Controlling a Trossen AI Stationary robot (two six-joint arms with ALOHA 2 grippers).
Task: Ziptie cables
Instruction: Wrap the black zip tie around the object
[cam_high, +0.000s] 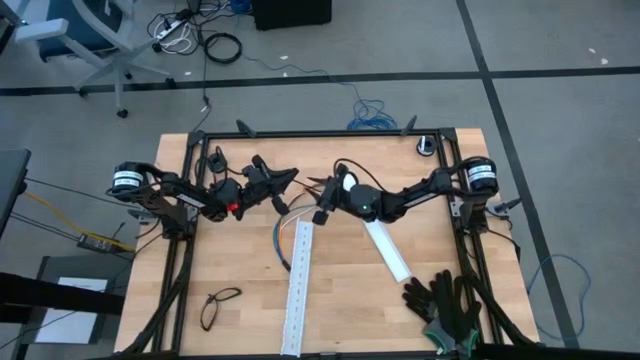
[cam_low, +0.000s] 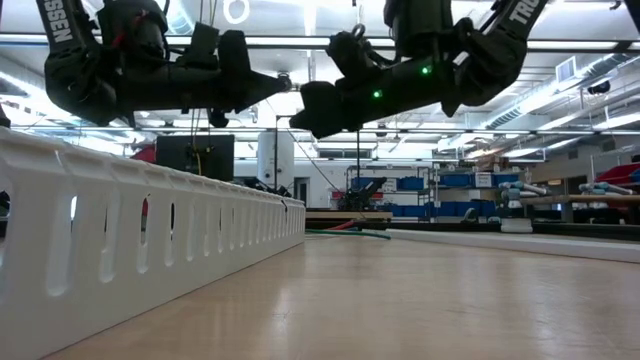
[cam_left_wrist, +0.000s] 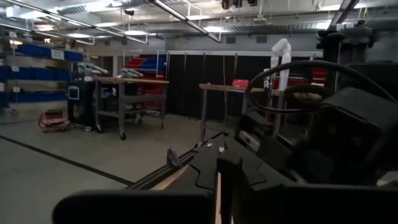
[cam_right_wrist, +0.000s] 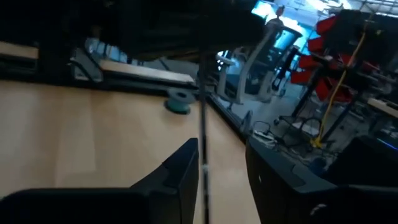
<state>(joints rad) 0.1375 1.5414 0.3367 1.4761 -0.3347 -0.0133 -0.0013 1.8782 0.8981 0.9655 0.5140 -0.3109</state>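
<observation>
Wooden table, black frame around the edge, grey floor beyond. Right gripper raised over table centre, fingers slightly parted around a thin dark strand; grip cannot be confirmed. Left gripper raised just beside it, closed, holding the end of the strand. Cables curved on table below both grippers, touching upper end of a white rail. Second white rail, eyeglasses and black gloves farther out.

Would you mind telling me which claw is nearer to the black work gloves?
Right. The right claw hangs over the table's middle, toward the black work gloves at the near right corner; the left claw is farther off, beyond it.
</observation>
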